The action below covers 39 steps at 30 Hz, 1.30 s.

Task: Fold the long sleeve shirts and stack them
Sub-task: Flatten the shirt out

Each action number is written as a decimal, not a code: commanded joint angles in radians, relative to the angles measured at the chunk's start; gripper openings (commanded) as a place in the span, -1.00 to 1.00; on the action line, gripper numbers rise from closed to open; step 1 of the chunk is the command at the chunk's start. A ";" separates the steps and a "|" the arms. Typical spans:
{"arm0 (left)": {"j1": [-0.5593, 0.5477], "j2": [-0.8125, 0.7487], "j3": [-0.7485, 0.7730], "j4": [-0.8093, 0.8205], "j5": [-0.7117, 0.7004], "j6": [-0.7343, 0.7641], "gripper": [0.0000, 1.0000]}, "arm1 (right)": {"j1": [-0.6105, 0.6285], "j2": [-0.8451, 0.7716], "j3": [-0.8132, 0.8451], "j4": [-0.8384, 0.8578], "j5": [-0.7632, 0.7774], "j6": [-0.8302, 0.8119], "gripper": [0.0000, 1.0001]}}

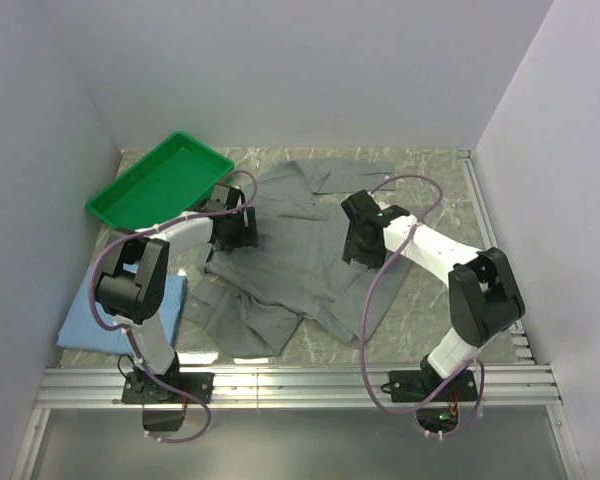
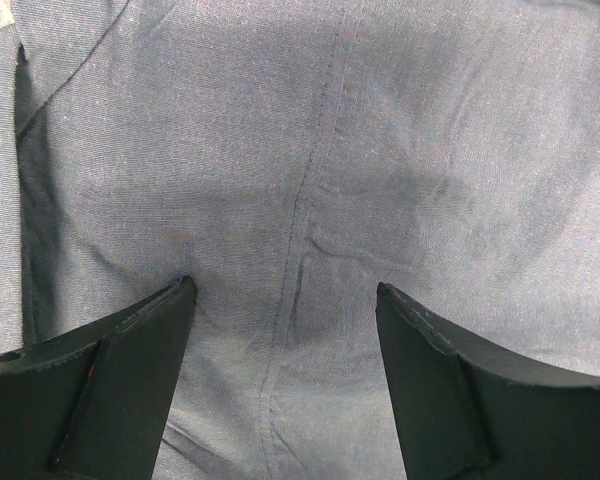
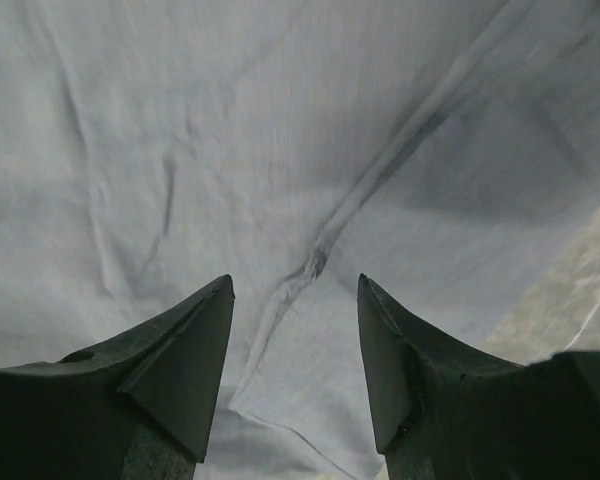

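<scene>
Broadly, the grey shirt lies spread across the middle of the table, its long axis running from left collar to right hem. The blue shirt lies as a flat rectangle at the near left edge. The left gripper hangs over the grey shirt's left flank and the right gripper over its right, the left jaws parted wide, the right ones only partly. The cloth looks soft, matte and creased, with a stitched seam running between the left fingers.

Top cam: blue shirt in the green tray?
No, the light blue shirt lies on the table at the near left, outside the green tray.
</scene>
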 commanded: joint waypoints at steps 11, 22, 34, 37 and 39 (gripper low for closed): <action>0.001 -0.001 0.000 -0.043 -0.026 -0.012 0.60 | 0.006 0.156 -0.009 0.009 0.033 0.029 0.21; 0.001 0.012 0.006 -0.052 -0.049 -0.014 0.59 | -0.007 0.140 -0.044 -0.087 0.143 0.022 0.15; 0.001 0.025 0.013 -0.069 -0.070 -0.014 0.59 | -0.328 -0.102 -0.248 -0.089 0.099 0.039 0.14; 0.001 0.021 0.011 -0.077 -0.072 -0.014 0.59 | -0.548 -0.206 -0.320 -0.051 0.010 0.042 0.11; 0.001 0.015 0.009 -0.078 -0.082 -0.012 0.59 | -0.665 -0.257 -0.336 -0.053 0.011 0.045 0.11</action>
